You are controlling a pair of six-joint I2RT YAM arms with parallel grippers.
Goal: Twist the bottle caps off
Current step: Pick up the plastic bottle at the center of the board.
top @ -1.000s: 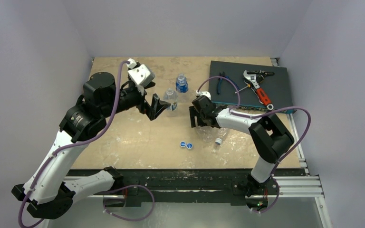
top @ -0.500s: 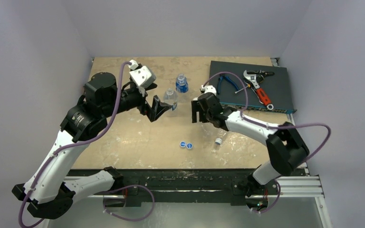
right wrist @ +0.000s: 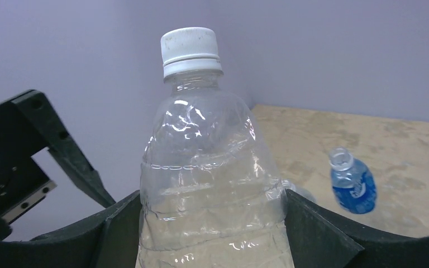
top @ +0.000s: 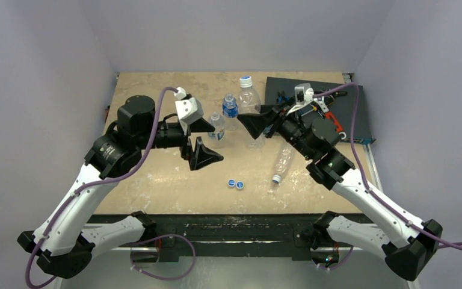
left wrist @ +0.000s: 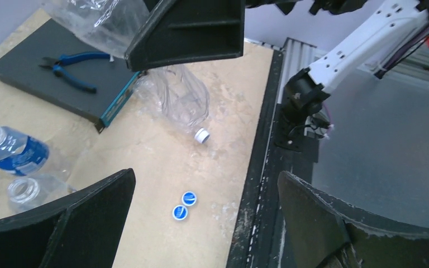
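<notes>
Between the fingers of your right gripper (right wrist: 212, 231) stands a clear crinkled bottle (right wrist: 212, 162), upright and raised off the table (top: 156, 174). The jaws are closed against its sides, and its white cap (right wrist: 190, 47) is screwed on well above them. Your left gripper (top: 209, 142) sits left of that held bottle, jaws spread wide with nothing between them, so the cap is apart from it, up and to the right in the top view. Between the two grippers you have a blue bottle (top: 230, 108) and an open bottle (top: 216, 127), both upright and uncapped. The left gripper's far finger is just beside the open bottle. Under your right arm a lying bottle (top: 283, 158) rests on its side, its neck toward the near edge with a second white cap (top: 275, 179) on it. Two blue caps (top: 231, 182) (top: 240, 184) lie loose on the table side by side, near the left gripper and left of the lying bottle's neck. At the far right a dark slab (top: 352, 105) carries blue pliers (left wrist: 70, 70) and a red-handled wrench (top: 332, 122). Your right arm crosses over its left end in the top view. You can count four bottles, two white caps on, two blue caps off, one pair of pliers and one wrench.
</notes>
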